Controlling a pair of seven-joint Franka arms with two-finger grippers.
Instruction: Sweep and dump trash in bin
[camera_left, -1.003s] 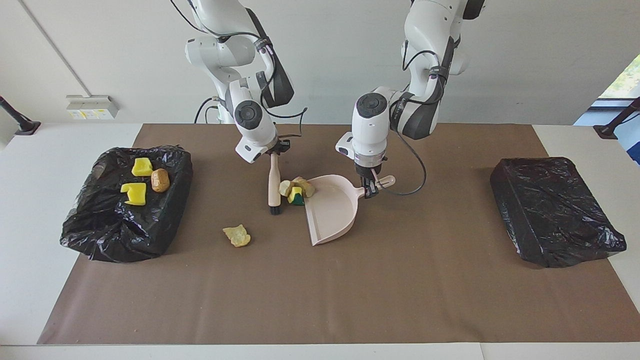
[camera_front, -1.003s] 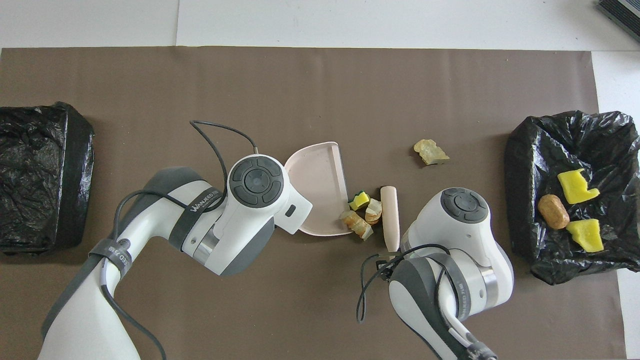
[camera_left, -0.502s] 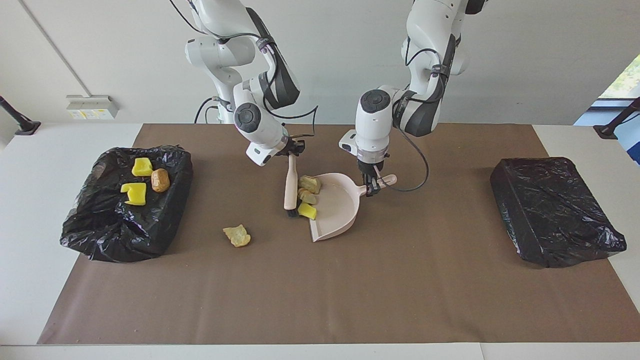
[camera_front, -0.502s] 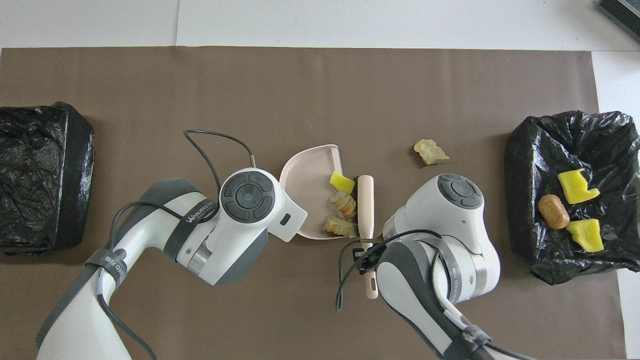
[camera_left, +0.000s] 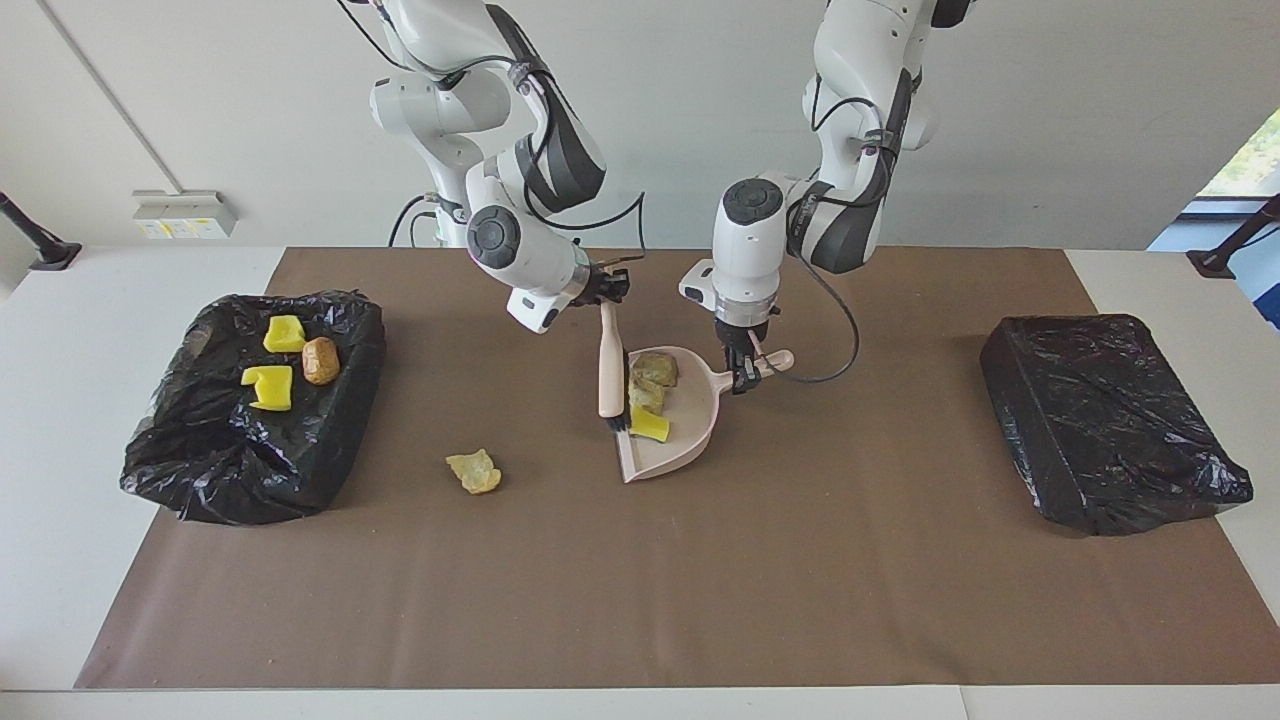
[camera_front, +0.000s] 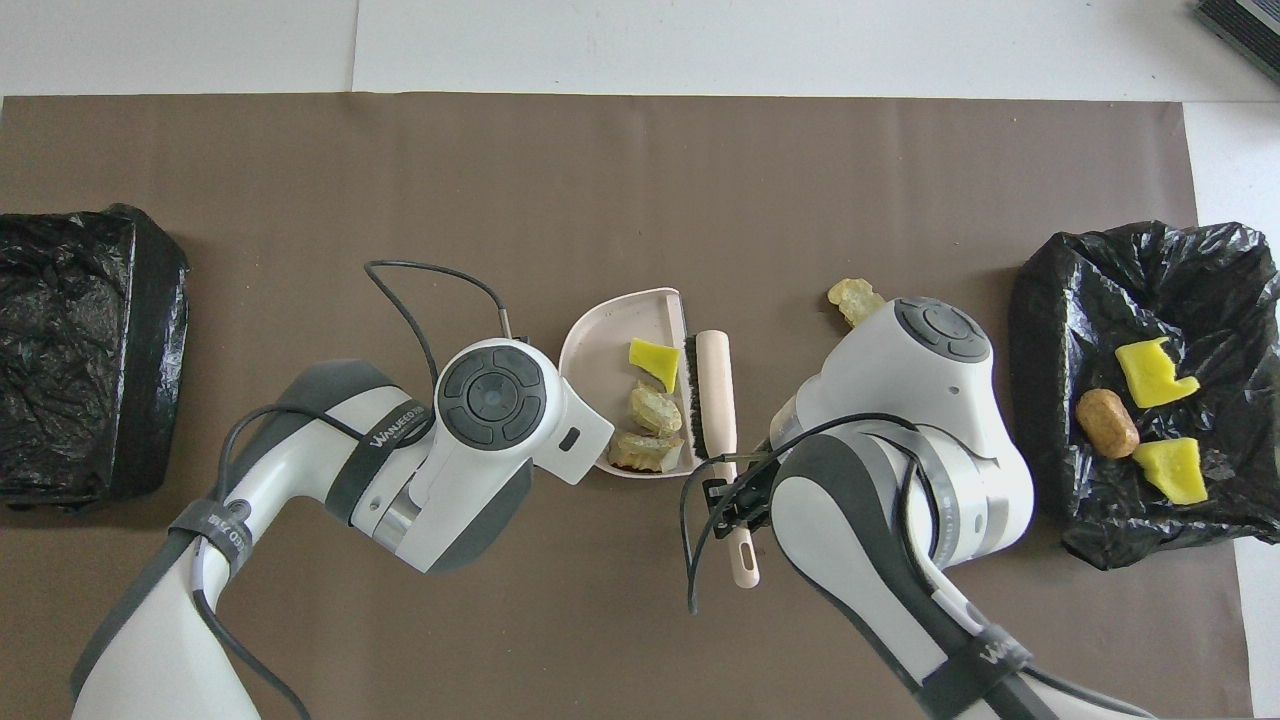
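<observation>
Gripping the beige-handled brush (camera_left: 610, 362) near the top of its handle, the right gripper (camera_left: 607, 290) has its fingers pressed onto it, bristles down at the open lip of the pink dustpan (camera_left: 690, 425). The left gripper (camera_left: 741, 372) pinches the dustpan's handle, and only the facing view shows that, since from overhead the left arm's wrist covers the grip. Three scraps sit in the pan: a yellow foam chunk (camera_front: 655, 359) farthest from the robots, then two tan lumps (camera_front: 655, 408) nearer to them, all just beside the bristles. One pale yellow scrap (camera_left: 474, 471) lies loose on the brown mat, between the dustpan and the open bin (camera_left: 200, 470) at the right arm's end; overhead, the right arm half hides it. In that black-lined bin rest two yellow foam pieces (camera_front: 1152, 372) and a brown lump (camera_front: 1106, 423). At the left arm's end sits a second black-wrapped bin (camera_left: 1110, 425).
</observation>
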